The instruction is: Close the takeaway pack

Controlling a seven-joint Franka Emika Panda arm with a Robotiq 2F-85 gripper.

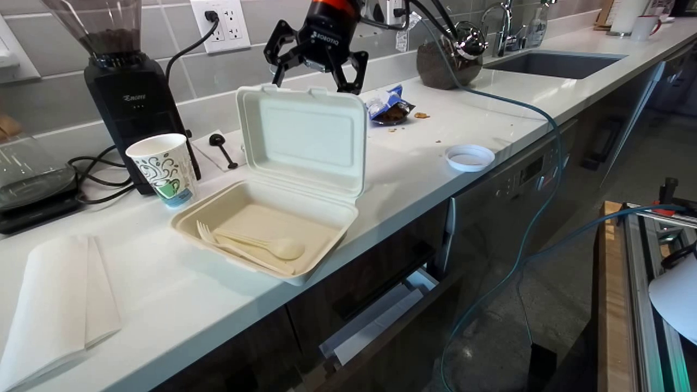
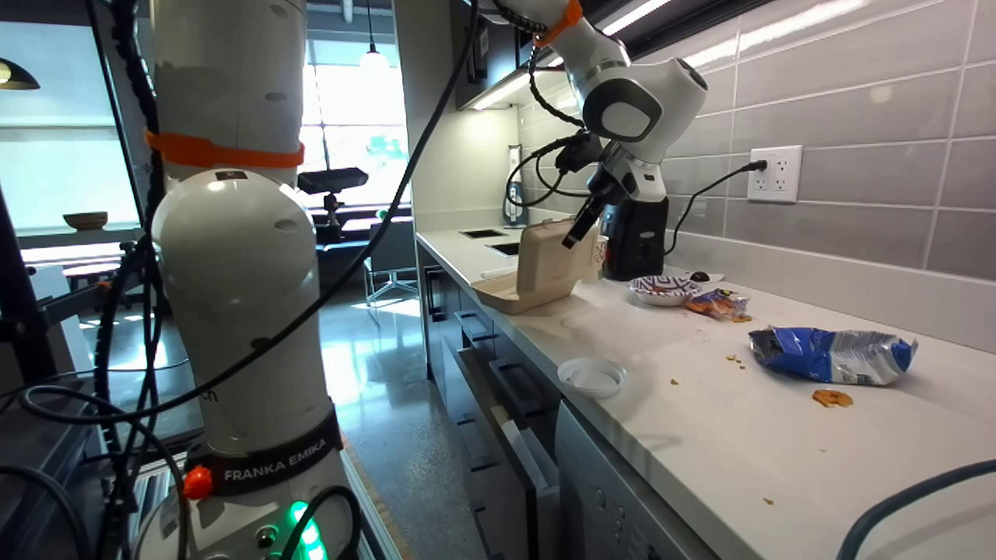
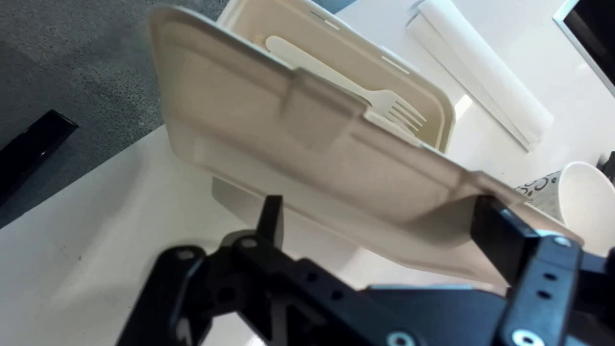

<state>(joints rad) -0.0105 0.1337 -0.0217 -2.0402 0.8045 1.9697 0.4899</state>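
The takeaway pack (image 1: pixel 305 130) is a cream clamshell on the counter, its lid standing upright and its base near the counter's front edge. Pale cutlery (image 1: pixel 256 245) lies in the base; a fork (image 3: pixel 384 101) shows in the wrist view. The pack also shows in an exterior view (image 2: pixel 552 257). My gripper (image 1: pixel 314 84) is open and empty behind the lid, at its top edge. In the wrist view, the gripper (image 3: pixel 380 209) has its fingers spread at the lid's outer face (image 3: pixel 269 115). The right finger is very close to the lid; I cannot tell if it touches.
A paper cup (image 1: pixel 166 174) and black grinder (image 1: pixel 130 103) stand beside the pack. A folded white cloth (image 1: pixel 65 305), small white round lid (image 1: pixel 469 158), patterned bowl (image 2: pixel 663 289) and blue snack bag (image 2: pixel 832 354) lie on the counter. A drawer (image 1: pixel 381 321) is open below.
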